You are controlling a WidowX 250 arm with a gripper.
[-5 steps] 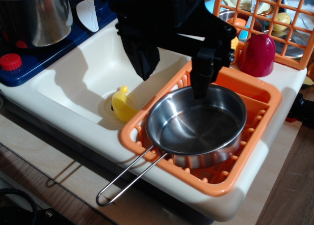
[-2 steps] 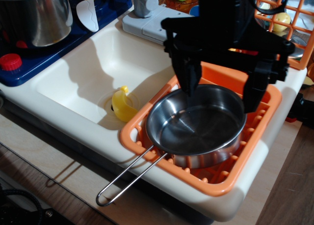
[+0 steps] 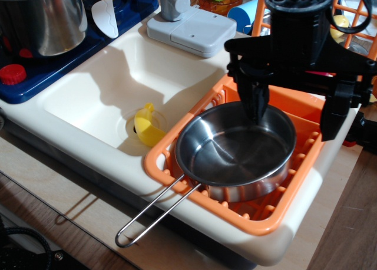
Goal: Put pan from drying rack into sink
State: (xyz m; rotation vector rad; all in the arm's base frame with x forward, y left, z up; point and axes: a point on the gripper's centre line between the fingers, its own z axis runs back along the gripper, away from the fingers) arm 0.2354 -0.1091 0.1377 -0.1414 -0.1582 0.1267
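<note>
So the pan (image 3: 235,151) is sitting in the orange drying rack (image 3: 297,190), tilted a bit, with its wire-loop handle (image 3: 154,214) poking out over the rack's front-left edge and the tabletop (image 3: 35,181). The black tool (image 3: 294,114) hangs over the far right side of the rack with its fingers spread wide, holding nothing; one finger (image 3: 256,99) is down by the pan's back rim, the other (image 3: 331,114) is out past the rack's right edge. The cream sink (image 3: 112,75) is just left of the rack, with a yellow banana-ish toy (image 3: 147,125) by its drain.
</note>
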